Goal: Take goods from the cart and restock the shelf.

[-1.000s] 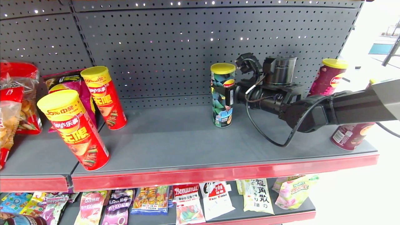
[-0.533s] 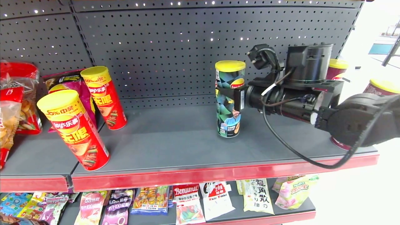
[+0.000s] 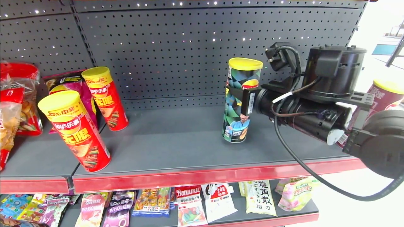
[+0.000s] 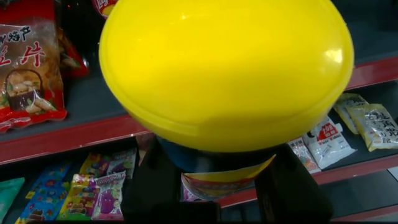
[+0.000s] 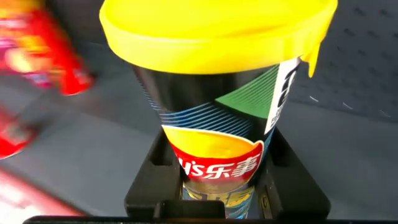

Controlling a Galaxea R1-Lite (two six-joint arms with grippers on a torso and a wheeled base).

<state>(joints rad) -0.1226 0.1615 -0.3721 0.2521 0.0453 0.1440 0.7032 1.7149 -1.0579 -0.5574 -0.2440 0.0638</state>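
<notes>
Chip can (image 3: 236,121): tall tube with a yellow lid. The label is dark with green, blue and teal triangles and carries a red-and-yellow logo badge; a white printed strip runs down one side. The print is not transcribed.

Position: over the right half of the shelf (image 3: 176,142), between the perforated back panel and the red front edge. It tilts slightly, and whether its base touches the board cannot be told.

Right gripper (image 3: 243,97): closed on the can's middle from the right, with one finger (image 5: 155,180) pressed against each side.

Left gripper (image 4: 227,193): clamped round a second can (image 4: 224,68), which has a yellow lid and a blue body with a yellow band.

Also on the shelf:
- two red cans (image 3: 77,132) near the left front corner
- a maroon can (image 3: 382,94) at the right end

Snack bags (image 3: 189,205) line the tier below.
</notes>
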